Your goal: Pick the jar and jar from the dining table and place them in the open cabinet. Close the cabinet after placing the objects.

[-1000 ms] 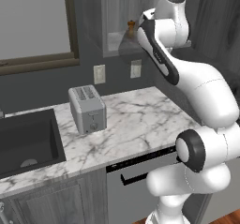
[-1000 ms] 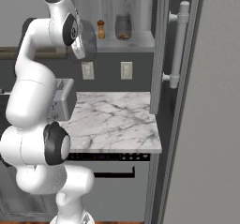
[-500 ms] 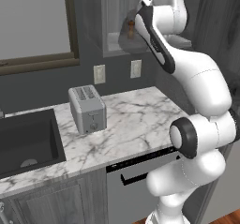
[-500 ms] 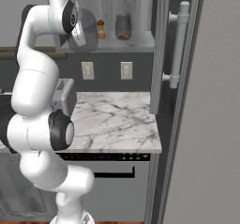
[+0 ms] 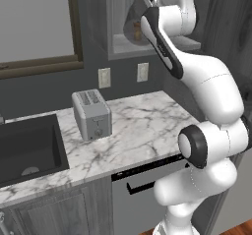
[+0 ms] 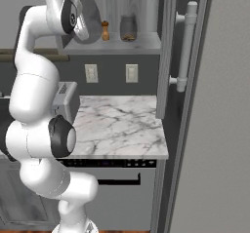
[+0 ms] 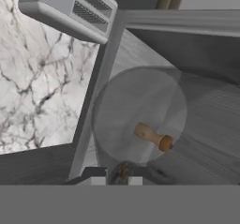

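Two base cameras looked forward over the marble counter (image 5: 147, 126) toward the open cabinet (image 6: 117, 44); the hand camera peered closely inside.

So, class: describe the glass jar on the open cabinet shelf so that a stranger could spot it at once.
Find the grey wood-grain cabinet above the marble counter, its door with the long silver handle standing open. On its shelf stand two things side by side. The jar is the wider, see-through one with brown contents, nearer the door; its neighbour is a slim wooden mill.
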{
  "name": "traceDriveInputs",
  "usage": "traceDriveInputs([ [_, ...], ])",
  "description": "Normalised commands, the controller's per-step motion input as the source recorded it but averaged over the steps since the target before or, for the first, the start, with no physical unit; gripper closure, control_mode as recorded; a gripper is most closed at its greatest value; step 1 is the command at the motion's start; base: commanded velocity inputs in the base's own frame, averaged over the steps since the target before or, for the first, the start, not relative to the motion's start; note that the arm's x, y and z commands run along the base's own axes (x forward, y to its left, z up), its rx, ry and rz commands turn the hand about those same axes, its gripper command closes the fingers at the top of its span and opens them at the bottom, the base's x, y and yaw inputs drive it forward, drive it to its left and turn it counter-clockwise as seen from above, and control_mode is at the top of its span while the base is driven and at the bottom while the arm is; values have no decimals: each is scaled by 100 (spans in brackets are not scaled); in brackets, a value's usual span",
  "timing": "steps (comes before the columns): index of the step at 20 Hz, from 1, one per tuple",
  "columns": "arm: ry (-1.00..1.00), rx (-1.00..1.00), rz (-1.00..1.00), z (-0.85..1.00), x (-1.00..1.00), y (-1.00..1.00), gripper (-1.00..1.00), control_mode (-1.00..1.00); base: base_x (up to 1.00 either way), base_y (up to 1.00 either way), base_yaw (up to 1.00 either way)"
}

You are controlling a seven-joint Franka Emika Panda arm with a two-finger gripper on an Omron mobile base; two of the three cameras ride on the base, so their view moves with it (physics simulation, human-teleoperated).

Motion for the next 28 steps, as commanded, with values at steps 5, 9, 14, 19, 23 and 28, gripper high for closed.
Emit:
traceDriveInputs([
  [5,0,-1,5,0,11,0,100,-100,0,0,0],
  [9,0,-1,5,0,27,0,100,-100,0,0,0],
  [14,0,-2,5,-1,9,0,100,-100,0,0,0],
  [19,0,-5,5,-4,0,0,100,-100,0,0,0],
  [23,0,-4,5,0,0,0,100,-100,0,0,0],
  [28,0,-5,5,-7,0,0,100,-100,0,0,0],
])
